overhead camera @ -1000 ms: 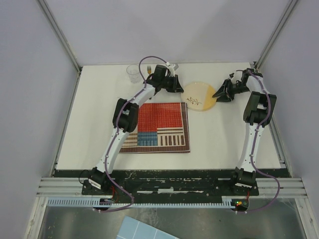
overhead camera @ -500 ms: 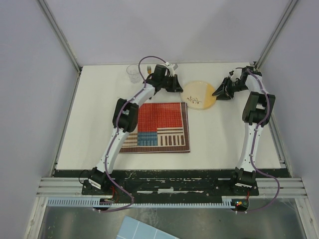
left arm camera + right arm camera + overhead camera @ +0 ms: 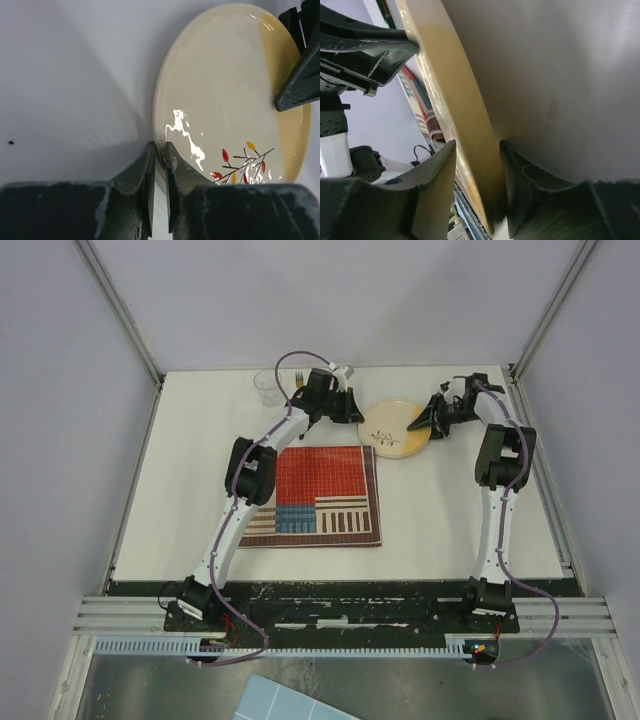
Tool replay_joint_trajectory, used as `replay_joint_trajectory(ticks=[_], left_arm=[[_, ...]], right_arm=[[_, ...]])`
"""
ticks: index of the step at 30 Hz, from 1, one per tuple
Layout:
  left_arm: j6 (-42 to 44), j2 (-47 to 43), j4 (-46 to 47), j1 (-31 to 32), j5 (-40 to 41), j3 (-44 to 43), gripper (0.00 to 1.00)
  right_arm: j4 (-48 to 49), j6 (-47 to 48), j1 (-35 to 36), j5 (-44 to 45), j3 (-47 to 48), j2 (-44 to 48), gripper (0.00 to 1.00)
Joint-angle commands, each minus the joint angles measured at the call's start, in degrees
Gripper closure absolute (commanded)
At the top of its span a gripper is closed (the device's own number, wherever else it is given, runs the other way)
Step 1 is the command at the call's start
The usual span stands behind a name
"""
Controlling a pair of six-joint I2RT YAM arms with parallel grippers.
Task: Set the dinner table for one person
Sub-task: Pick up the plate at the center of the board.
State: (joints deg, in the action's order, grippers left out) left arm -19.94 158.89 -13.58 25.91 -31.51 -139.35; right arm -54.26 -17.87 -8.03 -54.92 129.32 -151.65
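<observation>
Plate (image 3: 395, 427) sat far on dinner table (image 3: 450, 510), beyond placemat (image 3: 322, 495), not yet on it. Left gripper (image 3: 159, 149) pinched its left rim, jaws nearly closed. Right gripper (image 3: 476, 150) held open jaws around its right rim. Glass (image 3: 267, 387) unplaced, far left.

The top external camera sits high above and behind the near edge, looking down and forward, far enough back to hold the whole large flat white rectangular surface (image 3: 450, 510) and the red, blue and beige striped cloth placemat (image 3: 325, 495). The left wrist camera looks along the left gripper (image 3: 159, 150), very close to the round cream ceramic plate painted with a red-and-yellow-leaved twig (image 3: 220, 90), while the right wrist camera faces the plate's rim edge-on from the opposite side, along the right gripper (image 3: 477, 147). All three views share the plate.
</observation>
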Motion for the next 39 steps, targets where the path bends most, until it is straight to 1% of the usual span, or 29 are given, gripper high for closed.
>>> replay_joint_trajectory(ticks=[1, 5, 7, 9, 12, 13, 18, 21, 23, 28, 32, 39], left_arm=[[-3.21, 1.84, -0.98, 5.60, -7.43, -1.80, 0.82], [-2.88, 1.80, -1.13, 5.66, -7.30, -1.80, 0.82], [-2.16, 1.47, -1.54, 5.64, -6.98, -1.80, 0.82], [-1.10, 1.11, -2.24, 5.64, -6.46, -1.72, 0.82], [-0.01, 0.45, -2.73, 5.64, -5.62, -1.68, 0.82], [0.30, 0.27, -2.84, 5.70, -5.51, -1.60, 0.82], [0.61, -0.24, -3.03, 5.69, -5.36, -1.63, 0.82], [0.69, -0.34, -3.03, 5.64, -5.28, -1.63, 0.82], [0.61, -0.33, -3.03, 5.64, -5.27, -1.63, 0.82], [1.31, -0.56, -3.70, 5.64, -5.15, -1.59, 0.82], [2.04, -1.12, -3.91, 5.45, -4.60, -1.54, 0.83], [3.10, -2.77, -3.91, 3.86, -3.10, -0.33, 0.83]], right_arm=[[5.72, -4.81, 5.21, -8.10, 0.31, -0.70, 0.53], [4.99, -3.80, 5.24, -6.43, 0.52, -0.12, 0.58], [3.98, -2.46, 5.15, -4.79, 0.15, 0.58, 0.63], [3.65, -1.75, 4.81, -3.47, -0.29, 1.13, 0.72], [4.01, -1.80, 4.00, -1.46, -0.91, 1.72, 0.95], [4.33, -1.84, 3.65, -1.00, -1.25, 2.12, 0.98], [3.38, -0.68, 2.31, -0.04, -1.57, 3.19, 0.98], [2.76, 0.01, 1.63, 0.10, -1.53, 3.40, 0.95], [2.96, 0.03, 1.20, 0.78, -1.82, 3.66, 0.98], [4.77, 0.20, 0.37, 2.37, -4.22, 4.34, 0.98], [6.76, -0.72, -0.20, 4.01, -5.50, 7.06, 0.98], [9.15, -2.77, -1.09, 4.71, -4.39, 9.49, 0.98]])
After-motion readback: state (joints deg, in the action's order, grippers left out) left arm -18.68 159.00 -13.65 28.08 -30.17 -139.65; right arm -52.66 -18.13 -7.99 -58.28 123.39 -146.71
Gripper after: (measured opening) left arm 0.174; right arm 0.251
